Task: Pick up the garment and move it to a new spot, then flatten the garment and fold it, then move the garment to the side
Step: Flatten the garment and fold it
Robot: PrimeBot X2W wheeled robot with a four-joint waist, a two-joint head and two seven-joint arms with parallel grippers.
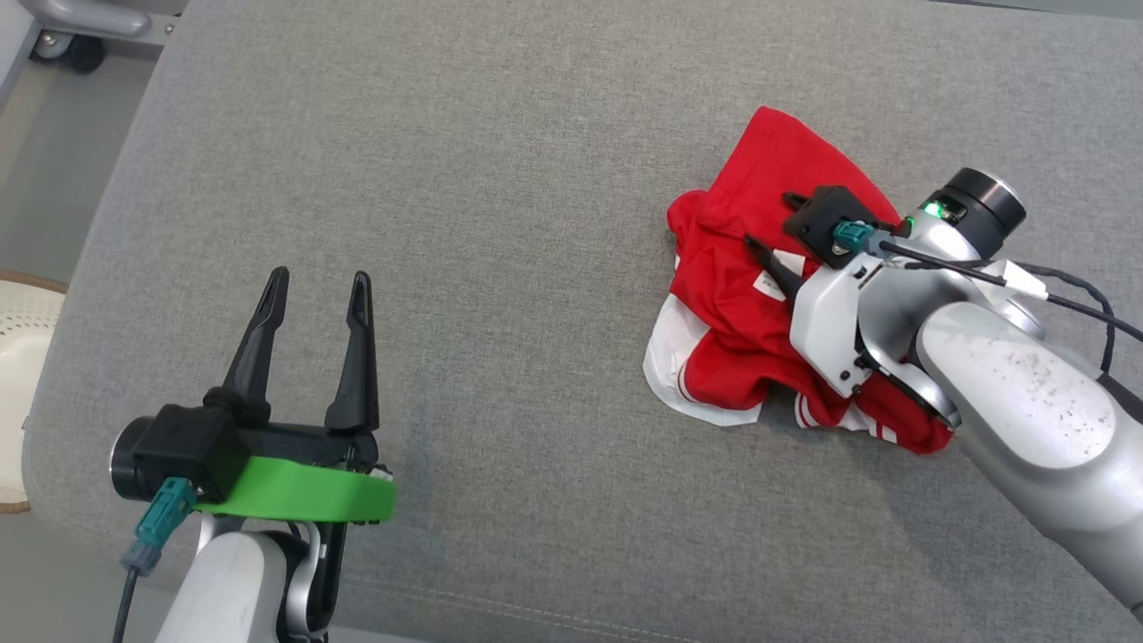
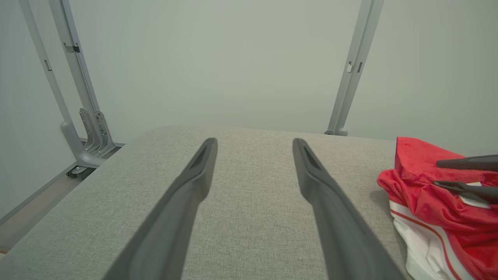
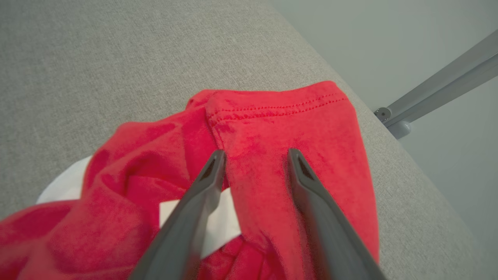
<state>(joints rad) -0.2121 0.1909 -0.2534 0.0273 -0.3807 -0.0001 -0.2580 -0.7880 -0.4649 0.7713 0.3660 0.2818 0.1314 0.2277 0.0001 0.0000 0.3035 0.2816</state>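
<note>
Crumpled red knit garment [image 1: 741, 295], white-trimmed, lies on the right of the grey woven cushion [image 1: 536, 179]. The right pincer [image 1: 768, 219] is spread apart astride a stitched red fold, not clamped. The left pincer [image 1: 319, 277] is wide and empty.

Silver-grey forearm [image 1: 1027, 402]; black tapered fingers [image 1: 357, 357]; green band [image 1: 295, 489]; teal plug [image 1: 165, 505]; black cable [image 1: 946, 263].

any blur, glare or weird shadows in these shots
Head view: even, soft light, no glare, sharp; only a faint shadow of the right arm on the grey cushion. Left wrist view: the fingers go soft near the lens, and the metal posts lean outward, likely wide-angle distortion. Right wrist view: fingers blurred, the red garment hem stitching crisp.
</note>
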